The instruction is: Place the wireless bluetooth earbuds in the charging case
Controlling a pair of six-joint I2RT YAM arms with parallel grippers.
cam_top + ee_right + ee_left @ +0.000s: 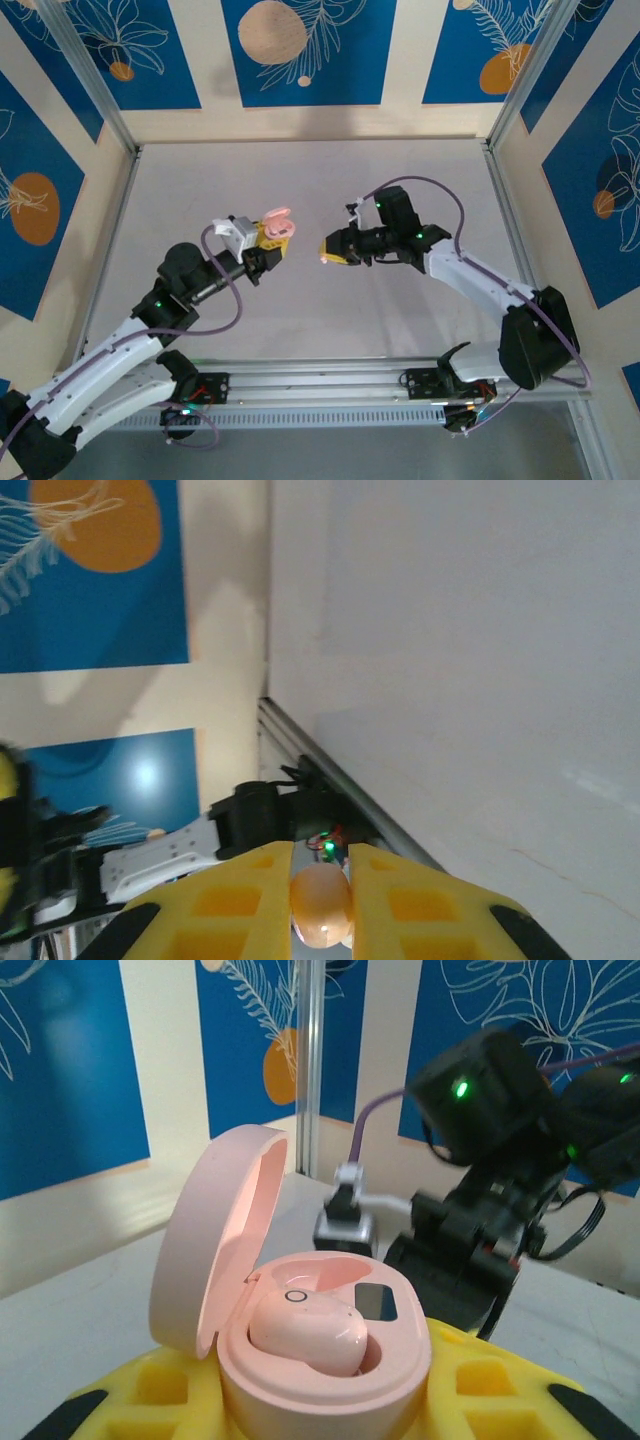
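The wireless bluetooth earbuds are split. The held earbud (320, 908) is pinched tight in the closed right gripper (329, 250). At its ten o'clock, close by, the left gripper (272, 242) clamps the open pink charging case (320, 1385), with the seated earbud (305, 1332) inside. The right arm looks best placed to carry its bud across into the case.

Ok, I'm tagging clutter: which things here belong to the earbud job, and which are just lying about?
Job: pink charging case, lid open, in the left tool; pink earbud seated in it; second earbud pinched in the right tool.
Just around: table; blue patterned wall panels.
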